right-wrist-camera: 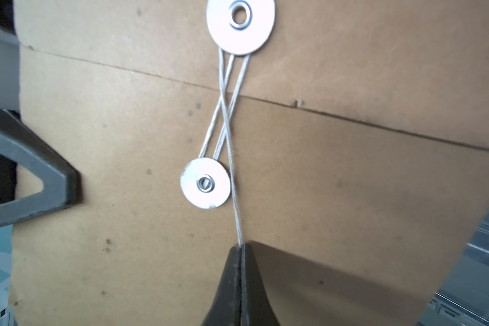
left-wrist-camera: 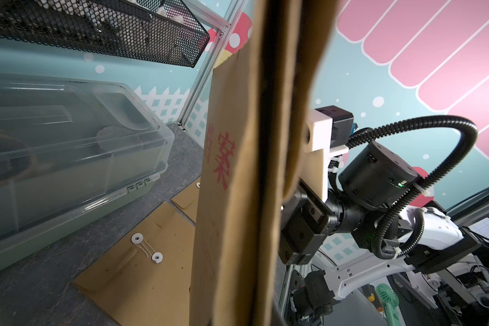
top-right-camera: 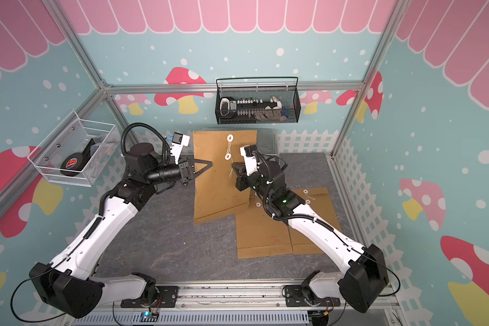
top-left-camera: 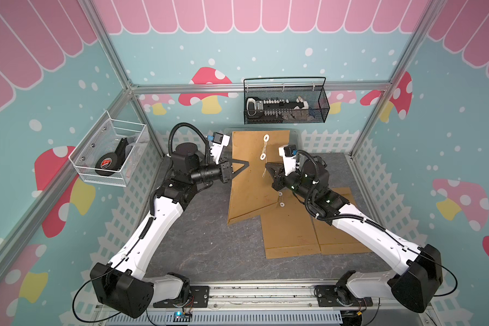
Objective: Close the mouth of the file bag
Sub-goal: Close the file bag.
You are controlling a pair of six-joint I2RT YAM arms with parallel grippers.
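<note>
Clad in white shells along the left arm (top-left-camera: 156,223) and right arm (top-left-camera: 364,230), with black motor housings (top-left-camera: 124,293) at every joint. Looped with black corrugated conduit (top-left-camera: 185,126) and thin black cables (top-left-camera: 76,299). Dotted with small green LEDs (top-left-camera: 327,201). Tipped at the left end effector (top-left-camera: 246,164) with a dark open-triangle frame.

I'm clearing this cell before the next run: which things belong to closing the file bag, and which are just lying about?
In use: upright file bag, its string, upper disc, lower disc, left tool gripping the bag's edge, right tool pinching the string.
Lying about: two flat file bags, clear box, black mesh basket, white wire basket with tape roll.
</note>
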